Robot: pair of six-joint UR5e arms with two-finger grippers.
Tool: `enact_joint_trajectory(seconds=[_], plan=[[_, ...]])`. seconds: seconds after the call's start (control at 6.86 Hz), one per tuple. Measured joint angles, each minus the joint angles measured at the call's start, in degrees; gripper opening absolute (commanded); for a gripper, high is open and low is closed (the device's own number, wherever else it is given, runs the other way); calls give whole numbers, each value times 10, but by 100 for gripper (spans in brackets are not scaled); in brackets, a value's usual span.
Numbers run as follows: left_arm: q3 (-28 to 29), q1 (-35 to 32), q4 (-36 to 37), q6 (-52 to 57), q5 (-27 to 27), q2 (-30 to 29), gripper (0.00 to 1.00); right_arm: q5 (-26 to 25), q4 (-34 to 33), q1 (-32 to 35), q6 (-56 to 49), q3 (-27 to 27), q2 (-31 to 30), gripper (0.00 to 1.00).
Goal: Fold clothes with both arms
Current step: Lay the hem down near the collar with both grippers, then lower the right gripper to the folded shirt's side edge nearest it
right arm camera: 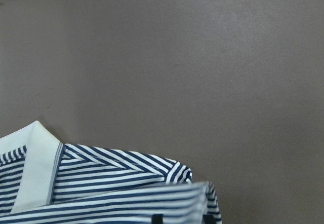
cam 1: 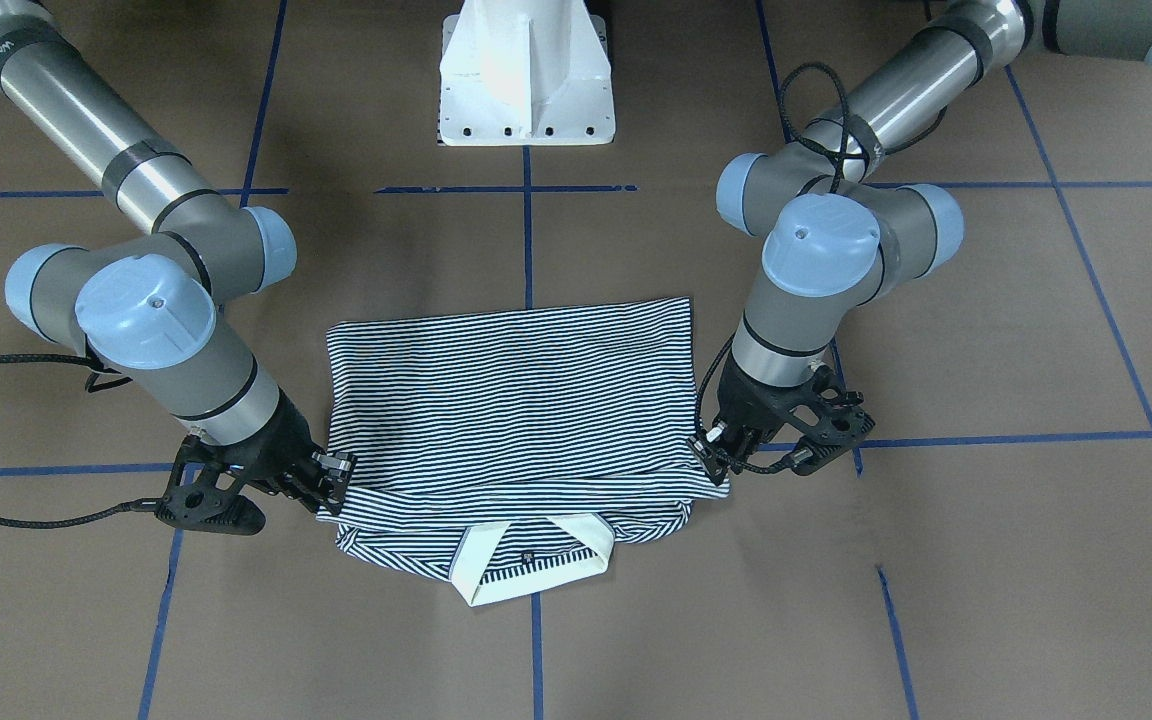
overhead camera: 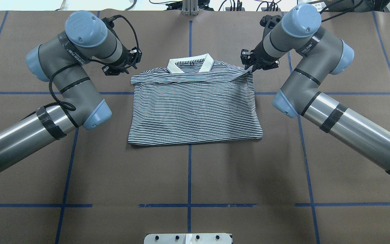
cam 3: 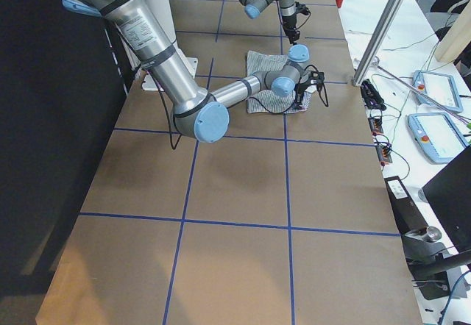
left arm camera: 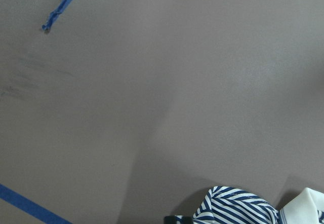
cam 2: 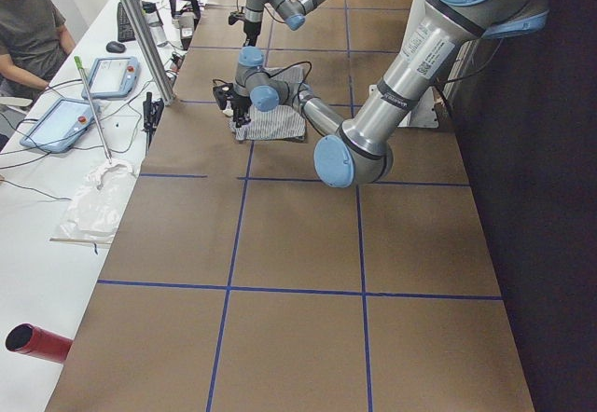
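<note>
The left gripper (cam 1: pixel 714 450) sits at the left collar-side corner of the polo shirt (overhead camera: pixel 195 108), above the edge of the fold. Its jaws are only slightly apart. The shirt lies doubled over at the middle of the table (overhead camera: pixel 195 176), with its upper layer ending just short of the cream collar (overhead camera: pixel 191 64) and its long axis running between the arms. The right gripper (overhead camera: pixel 248 63) is opening at the opposite corner, slightly raised. Each arm is nearest its own corner.

Light: bright, even, overhead
Shadows: faint, soft
Glare: pedestal (cam 1: pixel 526 70) washed out
Blur: shirt (right arm camera: pixel 126 193) edge nearest right wrist camera
</note>
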Motion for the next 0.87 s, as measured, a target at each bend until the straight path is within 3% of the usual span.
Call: enact_joint_trajectory(seconds=[0.44, 0.87], plan=[[-11, -1, 1, 1, -2, 3, 100, 2, 23, -6, 2, 25, -25, 100], [-38, -2, 7, 0, -2, 7, 100, -8, 20, -65, 55, 148, -123, 100]])
